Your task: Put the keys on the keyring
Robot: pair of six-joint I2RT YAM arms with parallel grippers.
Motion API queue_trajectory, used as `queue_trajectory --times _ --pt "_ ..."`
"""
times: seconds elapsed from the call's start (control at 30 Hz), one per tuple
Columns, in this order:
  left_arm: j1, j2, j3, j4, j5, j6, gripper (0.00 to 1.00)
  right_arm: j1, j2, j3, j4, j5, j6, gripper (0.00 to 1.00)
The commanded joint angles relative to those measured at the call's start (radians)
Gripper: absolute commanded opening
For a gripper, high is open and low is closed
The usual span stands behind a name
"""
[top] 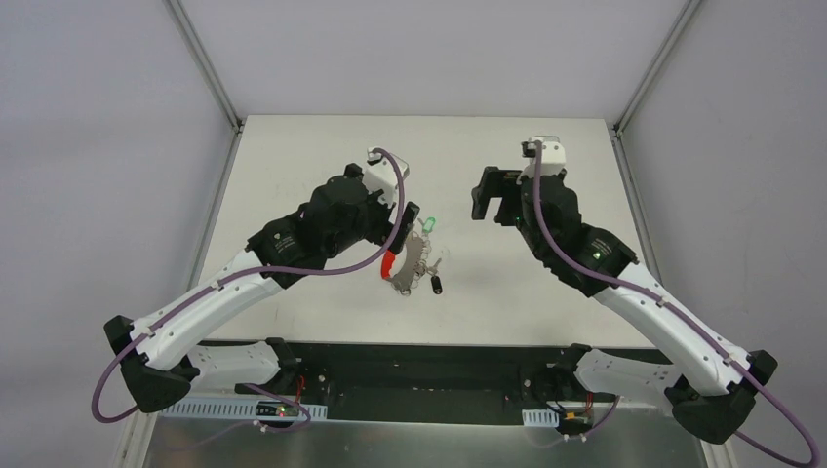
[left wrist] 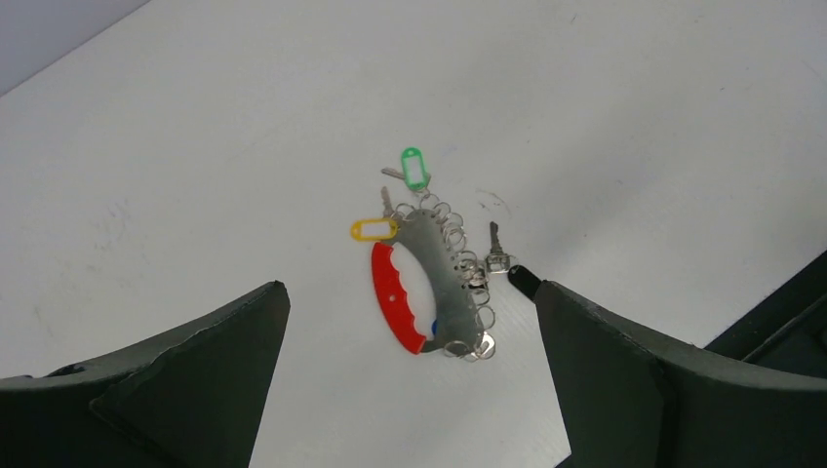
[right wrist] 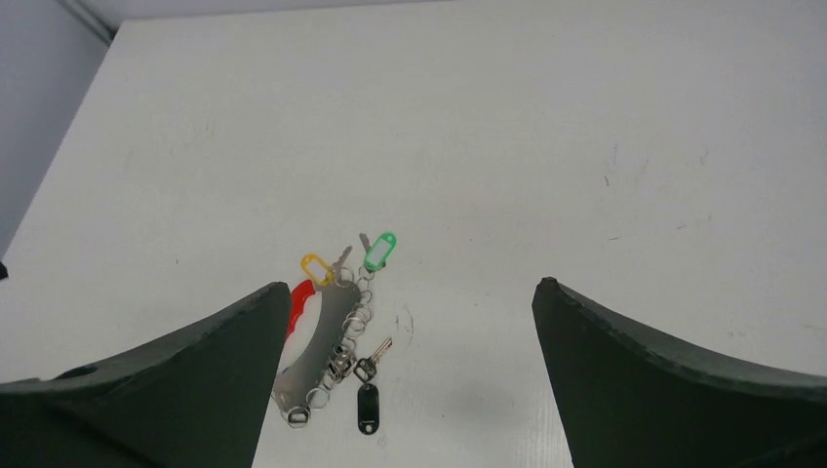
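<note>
This is a robotics lab test cell. A bare white rectangular tabletop [top: 293, 156] is boxed in by plain pale grey wall panels [top: 98, 146] joined by slim metal corner struts [top: 207, 68]. Two white-and-black robot arms are bolted at the near edge, left [top: 195, 302] and right [top: 663, 312]. Purple cables [top: 96, 398] trail from them over perforated white cable trays [top: 205, 408] holding small circuit boards [top: 278, 411].

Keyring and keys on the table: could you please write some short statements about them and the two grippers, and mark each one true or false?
1. The left gripper is open and holds nothing. True.
2. The right gripper clamps the green-tagged key. False: it is open and empty, and that key lies on the table.
3. The keyring has a curved red section. True.
4. The black-tagged key lies closer to the table's far edge than the green-tagged one. False: it lies closer to the near edge.
</note>
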Motion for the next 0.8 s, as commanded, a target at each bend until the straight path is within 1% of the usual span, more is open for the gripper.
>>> queue_trajectory --times 0.0,0.07,0.17,0.27,0.37,0.4,0.43,0.47,0.53,0.57,0.63,0.7,0.77 --pt "0.0 -0.063 -0.034 -0.001 -0.065 -0.016 0.99 -0.002 -0.107 -0.023 0.007 0.169 0.153 0.99" --pt "0.0 -0.095 -0.058 0.0 -0.021 -0.027 0.99 -0.002 -0.127 -0.032 -0.007 0.137 0.152 0.99" --pt "0.0 -0.133 -0.105 0.007 -0.035 -0.057 0.99 -0.003 -0.171 -0.081 -0.008 0.048 0.163 0.99" --pt "0.0 -0.148 -0.137 0.01 -0.031 -0.079 1.0 -0.003 -0.183 -0.106 -0.029 0.005 0.245 0.99" --pt "0.0 -0.159 -0.164 0.012 -0.024 -0.114 1.0 -0.003 -0.179 -0.069 -0.098 -0.177 0.177 0.99" --pt "0.0 -0.163 -0.172 0.013 -0.023 -0.119 1.0 -0.003 -0.186 -0.074 -0.105 -0.198 0.17 0.99" --pt "-0.001 -0.168 -0.18 0.014 -0.026 -0.122 1.0 -0.005 -0.2 -0.099 -0.083 -0.198 0.171 0.99" --pt "0.0 -0.172 -0.186 0.015 -0.037 -0.127 1.0 -0.005 -0.217 -0.143 -0.058 -0.175 0.178 0.99" --pt "0.0 -0.183 -0.198 0.019 -0.052 -0.132 1.0 -0.006 -0.244 -0.189 -0.039 -0.1 0.21 0.99" --pt "0.0 -0.186 -0.203 0.023 -0.055 -0.135 1.0 -0.005 -0.253 -0.207 -0.029 -0.087 0.208 0.99" --pt "-0.001 -0.192 -0.213 0.03 -0.057 -0.141 1.0 -0.005 -0.256 -0.217 -0.022 -0.132 0.178 0.99" --pt "0.0 -0.195 -0.226 0.036 -0.067 -0.151 1.0 -0.005 -0.24 -0.209 -0.033 -0.228 0.149 0.99" --pt "0.0 -0.194 -0.234 0.04 -0.08 -0.165 1.0 -0.003 -0.203 -0.191 -0.06 -0.25 0.141 0.99"
